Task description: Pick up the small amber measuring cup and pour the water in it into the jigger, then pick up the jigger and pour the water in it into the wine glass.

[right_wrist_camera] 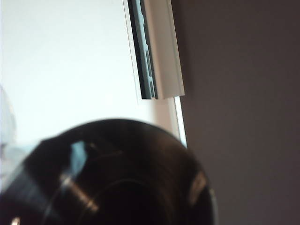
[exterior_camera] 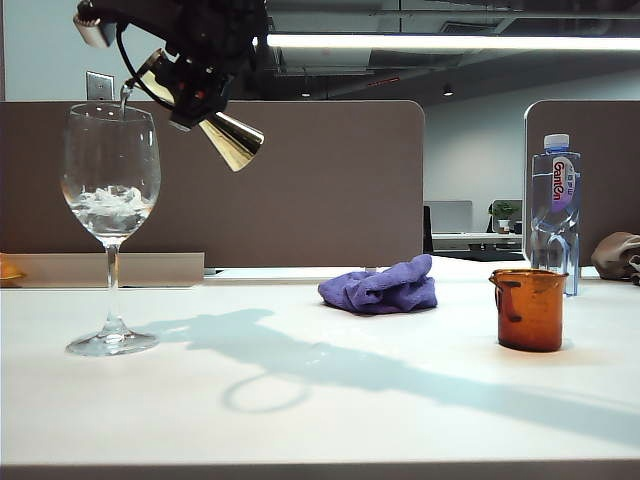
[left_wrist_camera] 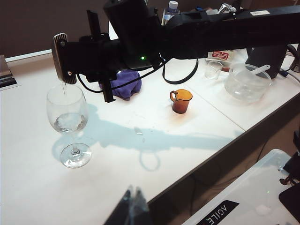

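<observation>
Right jaws (exterior_camera: 196,88) clamped on tilted jigger (exterior_camera: 228,138) above wine glass (exterior_camera: 110,180), left jaws shut and empty, bottle (exterior_camera: 555,205) labelled "GanTen"

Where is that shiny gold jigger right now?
In the exterior view the jigger is up at the top left, tipped over the wine glass and clamped in the right tool, pouring water into it.
</observation>
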